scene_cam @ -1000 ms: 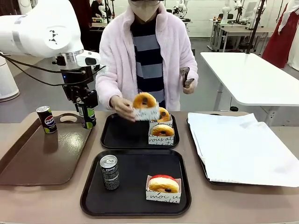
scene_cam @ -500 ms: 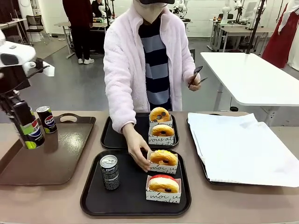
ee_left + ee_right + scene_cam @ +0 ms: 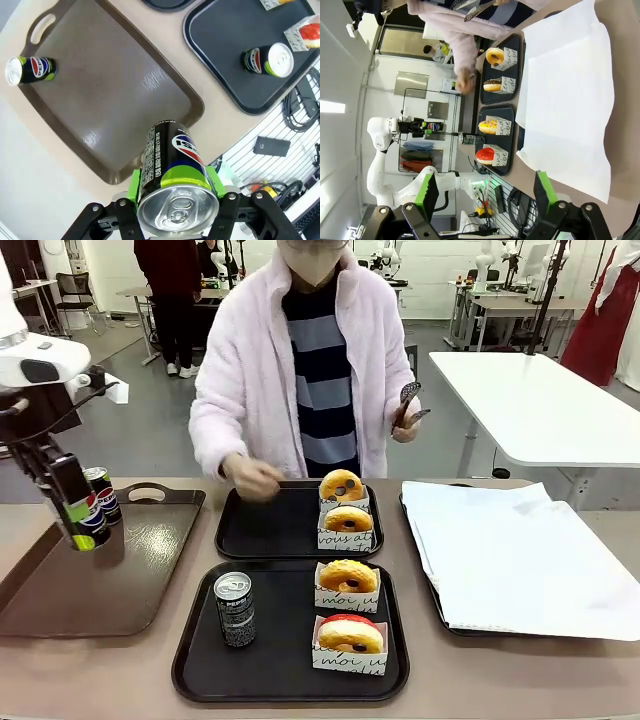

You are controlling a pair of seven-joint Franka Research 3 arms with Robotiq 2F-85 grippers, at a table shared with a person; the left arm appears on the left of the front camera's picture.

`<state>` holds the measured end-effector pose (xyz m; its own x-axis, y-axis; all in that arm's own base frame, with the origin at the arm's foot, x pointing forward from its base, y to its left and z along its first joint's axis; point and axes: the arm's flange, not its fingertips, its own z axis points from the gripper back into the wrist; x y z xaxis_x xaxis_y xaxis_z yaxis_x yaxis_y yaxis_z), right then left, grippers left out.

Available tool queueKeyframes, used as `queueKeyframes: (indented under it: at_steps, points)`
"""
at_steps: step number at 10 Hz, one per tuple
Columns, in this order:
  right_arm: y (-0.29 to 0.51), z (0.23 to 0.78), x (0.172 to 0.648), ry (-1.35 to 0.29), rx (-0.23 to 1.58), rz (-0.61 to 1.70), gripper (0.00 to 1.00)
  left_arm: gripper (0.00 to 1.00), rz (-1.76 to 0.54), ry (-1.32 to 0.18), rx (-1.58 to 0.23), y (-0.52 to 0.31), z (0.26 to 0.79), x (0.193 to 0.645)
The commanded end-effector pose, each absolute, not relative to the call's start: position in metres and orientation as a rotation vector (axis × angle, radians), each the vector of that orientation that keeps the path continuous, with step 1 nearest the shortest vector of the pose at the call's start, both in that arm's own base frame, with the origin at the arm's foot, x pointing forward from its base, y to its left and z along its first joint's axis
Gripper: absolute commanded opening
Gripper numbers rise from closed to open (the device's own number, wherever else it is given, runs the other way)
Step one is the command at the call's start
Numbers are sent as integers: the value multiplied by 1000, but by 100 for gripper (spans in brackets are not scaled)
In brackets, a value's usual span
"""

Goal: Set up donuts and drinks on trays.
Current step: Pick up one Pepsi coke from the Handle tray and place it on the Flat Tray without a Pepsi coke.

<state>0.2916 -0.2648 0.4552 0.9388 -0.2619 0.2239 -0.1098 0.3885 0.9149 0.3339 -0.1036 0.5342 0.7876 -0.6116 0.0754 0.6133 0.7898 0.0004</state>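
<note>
The left end effector (image 3: 172, 212) clamps a soda can (image 3: 172, 167) by its sides, lifted above the brown tray (image 3: 115, 105). Rigid, smooth, probably weighty; mid-body grip suits it.

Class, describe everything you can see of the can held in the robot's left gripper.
The can is slim, black metal with a silver pull-tab top, a Pepsi logo, white print and a lime-green band near the top. The left gripper clamps its green pads on opposite sides just below the rim. It hangs upright in the air over the near-left part of the brown tray, touching nothing else.
</note>
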Motion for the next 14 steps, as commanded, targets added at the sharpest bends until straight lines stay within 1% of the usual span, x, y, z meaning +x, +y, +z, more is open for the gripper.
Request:
queueKeyframes:
  at_steps: [1, 2, 4, 6, 7, 8, 10, 12, 14]
  points:
    - [-265, 456, 291, -375, 1177, -94, 100, 59, -618, -73, 22, -126, 534, 377]
    - [-265, 456, 291, -375, 1177, -94, 100, 59, -580, -80, 15, -137, 528, 403]
    - [-265, 456, 291, -375, 1177, -94, 100, 59, -542, -60, 7, -171, 518, 472]
    - [-265, 456, 291, -375, 1177, -94, 100, 59, -486, -69, 11, -205, 501, 516]
    - [-265, 456, 291, -375, 1177, -94, 100, 59, -472, -82, 41, -219, 489, 534]
    - [-265, 456, 291, -375, 1177, -94, 100, 59, -477, -88, 29, -239, 475, 554]
    - [-265, 456, 291, -375, 1177, -94, 100, 59, -486, -115, -8, -261, 447, 569]
    - [-265, 456, 291, -375, 1177, -94, 100, 59, -507, -122, -17, -275, 412, 574]
    - [-265, 456, 291, -375, 1177, -94, 100, 59, -539, -113, -27, -279, 388, 578]
